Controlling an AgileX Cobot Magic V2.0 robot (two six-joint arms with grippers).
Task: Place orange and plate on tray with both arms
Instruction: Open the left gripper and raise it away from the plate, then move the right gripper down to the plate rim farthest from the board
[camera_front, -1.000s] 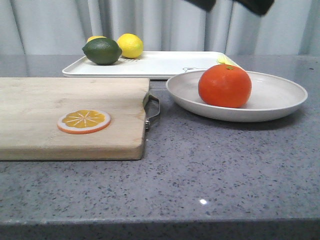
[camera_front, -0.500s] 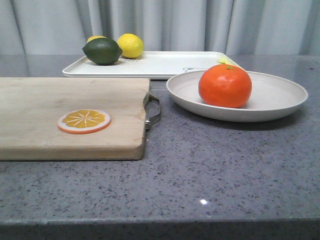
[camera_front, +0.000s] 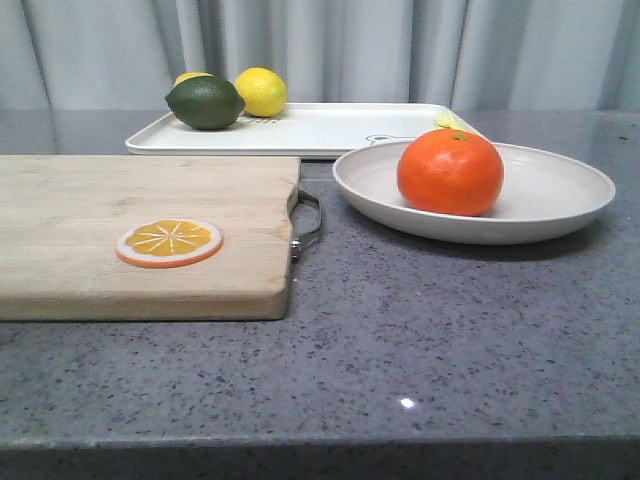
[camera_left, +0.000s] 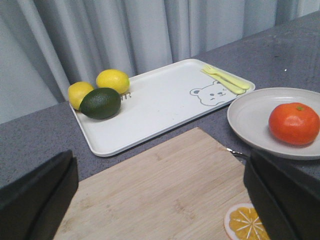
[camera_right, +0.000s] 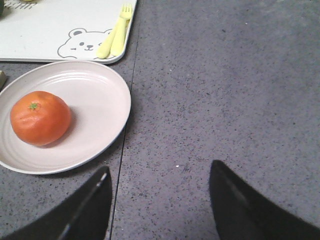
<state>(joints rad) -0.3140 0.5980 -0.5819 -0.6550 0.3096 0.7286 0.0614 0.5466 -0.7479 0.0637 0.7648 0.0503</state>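
1 orange (camera_front: 450, 172) in 1 plate (camera_front: 560, 195), on counter beside tray (camera_front: 330, 128) | tray: 2 lemons (camera_left: 112, 80), 1 lime (camera_left: 100, 103) | left gripper (camera_left: 160, 200), right gripper (camera_right: 160, 195): raised, jaws spread, empty

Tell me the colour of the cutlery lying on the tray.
Pale yellow cutlery, on the white tray; clearest in the right wrist view.

We're looking across a grey speckled stone countertop (camera_front: 430, 330), smooth and faintly glossy, a small bright glint of light on it near its front edge. Behind the countertop hangs a pale grey curtain (camera_front: 350, 50) in soft vertical folds, evenly lit throughout.
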